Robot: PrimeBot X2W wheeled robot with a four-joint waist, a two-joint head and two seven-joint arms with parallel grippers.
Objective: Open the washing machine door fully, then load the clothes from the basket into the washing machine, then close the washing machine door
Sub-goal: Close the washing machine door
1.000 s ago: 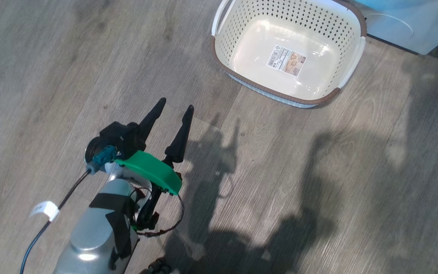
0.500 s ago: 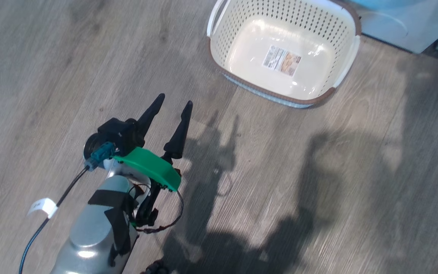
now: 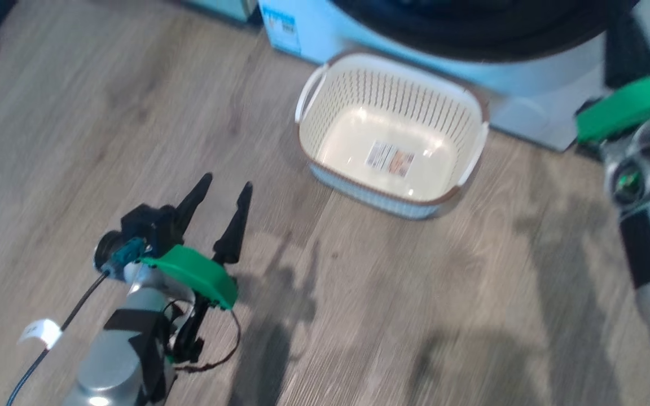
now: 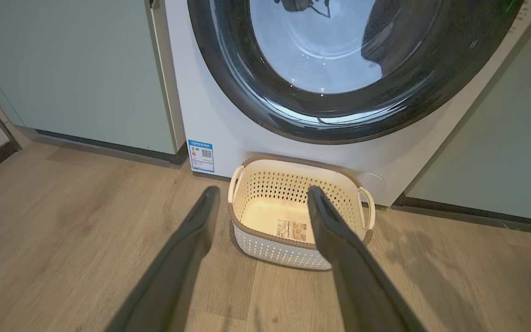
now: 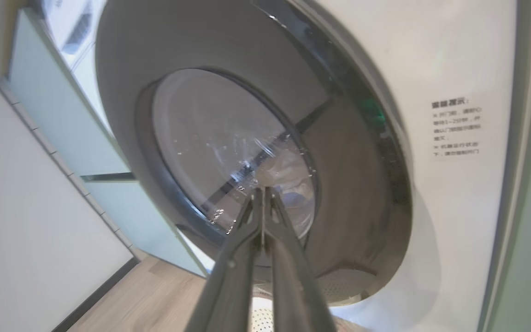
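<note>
The right end effector (image 5: 263,193), fingers pressed together on nothing, points straight at the glass of the door (image 5: 228,138). The door looks shut against the washer (image 5: 454,69), and this arm is the nearer one. Pale clothes (image 5: 287,168) seem to lie behind the glass. The left end effector (image 3: 226,183), fingers apart, hangs over the floor (image 3: 77,113). Ahead of it the basket (image 3: 325,96) sits at the washer's foot with only a label (image 3: 390,159) inside.

Silver forearm (image 3: 113,361), green wrist cover (image 3: 192,273), black tapered pincer fingers (image 3: 233,225).
</note>
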